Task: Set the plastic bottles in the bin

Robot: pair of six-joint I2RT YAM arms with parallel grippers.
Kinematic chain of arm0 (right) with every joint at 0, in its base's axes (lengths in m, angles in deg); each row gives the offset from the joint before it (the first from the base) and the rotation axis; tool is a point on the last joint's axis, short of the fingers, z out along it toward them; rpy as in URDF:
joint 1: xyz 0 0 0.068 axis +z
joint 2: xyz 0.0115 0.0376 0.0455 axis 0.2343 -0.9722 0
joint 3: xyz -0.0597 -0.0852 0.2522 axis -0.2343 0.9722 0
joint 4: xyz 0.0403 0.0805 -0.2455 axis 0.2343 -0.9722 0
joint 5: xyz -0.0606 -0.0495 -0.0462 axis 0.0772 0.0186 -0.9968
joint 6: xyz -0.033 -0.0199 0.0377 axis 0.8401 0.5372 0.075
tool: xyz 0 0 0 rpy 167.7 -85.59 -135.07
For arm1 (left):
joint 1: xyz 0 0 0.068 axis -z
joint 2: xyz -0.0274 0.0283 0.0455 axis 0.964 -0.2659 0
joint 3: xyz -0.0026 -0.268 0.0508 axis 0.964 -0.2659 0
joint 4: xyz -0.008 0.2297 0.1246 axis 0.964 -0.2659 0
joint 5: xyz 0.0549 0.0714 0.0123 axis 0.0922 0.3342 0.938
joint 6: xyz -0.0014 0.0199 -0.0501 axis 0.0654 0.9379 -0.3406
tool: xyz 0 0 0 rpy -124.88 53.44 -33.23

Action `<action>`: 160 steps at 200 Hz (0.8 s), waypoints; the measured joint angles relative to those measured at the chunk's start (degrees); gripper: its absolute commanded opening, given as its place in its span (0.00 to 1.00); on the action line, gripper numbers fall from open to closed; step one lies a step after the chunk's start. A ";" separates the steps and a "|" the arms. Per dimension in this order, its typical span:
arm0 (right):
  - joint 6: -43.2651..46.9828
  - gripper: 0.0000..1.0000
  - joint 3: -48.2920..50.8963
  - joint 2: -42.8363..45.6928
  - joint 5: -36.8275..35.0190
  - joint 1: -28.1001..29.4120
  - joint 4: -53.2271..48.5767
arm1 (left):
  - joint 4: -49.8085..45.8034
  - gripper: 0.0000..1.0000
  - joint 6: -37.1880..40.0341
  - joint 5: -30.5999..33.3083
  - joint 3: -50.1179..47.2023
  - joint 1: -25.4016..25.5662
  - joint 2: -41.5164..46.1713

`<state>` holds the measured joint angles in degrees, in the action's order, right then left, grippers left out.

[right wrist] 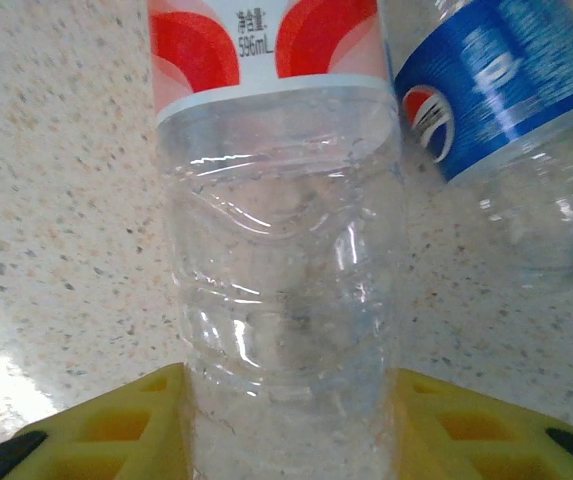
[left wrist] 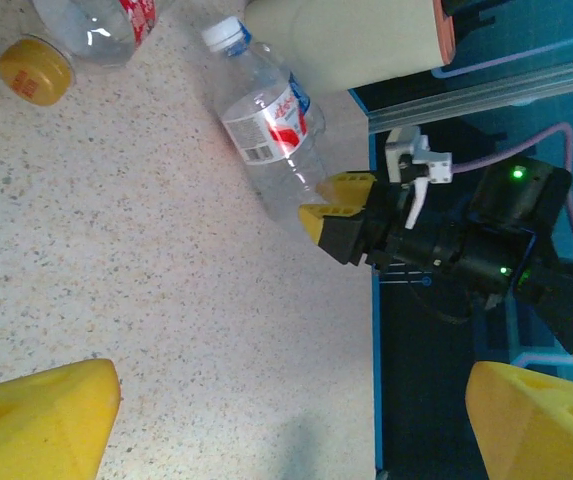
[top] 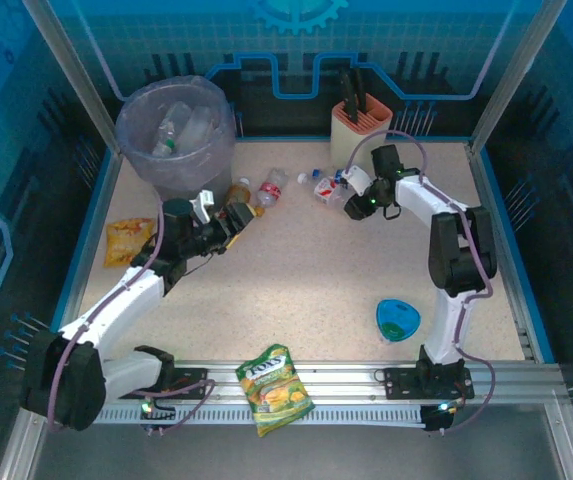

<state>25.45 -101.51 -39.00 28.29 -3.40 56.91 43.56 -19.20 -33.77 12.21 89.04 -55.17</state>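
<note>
Gripping clear red-label bottle [right wrist: 276, 250] in right gripper [right wrist: 288, 415] near bench [top: 296, 290] far edge.
Holding left gripper [left wrist: 286, 420] wide open, empty.

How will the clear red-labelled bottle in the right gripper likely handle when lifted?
The bottle looks empty, so it is probably light. Its thin wall shows creases near where the right gripper clamps it, so it may buckle or slip. Round and lying on its side, it would likely roll if released.
</note>
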 measured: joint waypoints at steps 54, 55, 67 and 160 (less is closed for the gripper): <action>-10.19 0.45 9.44 16.72 2.99 1.79 2.71 | 14.25 0.99 -5.70 -1.25 -0.57 2.47 -5.38; -10.36 0.45 9.68 16.96 3.13 1.81 2.84 | 14.49 0.99 -5.79 -1.25 -0.59 2.56 -5.49; -13.20 0.45 13.09 20.57 4.87 2.45 4.35 | 19.10 0.99 -7.39 -0.79 -0.63 3.69 -7.21; -26.45 0.44 32.89 37.55 9.92 13.14 12.83 | 33.57 0.99 -10.25 1.44 4.79 10.05 -21.99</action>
<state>-0.99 -68.61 -1.45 38.21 9.74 69.74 77.13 -29.45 -32.32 17.00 99.09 -77.16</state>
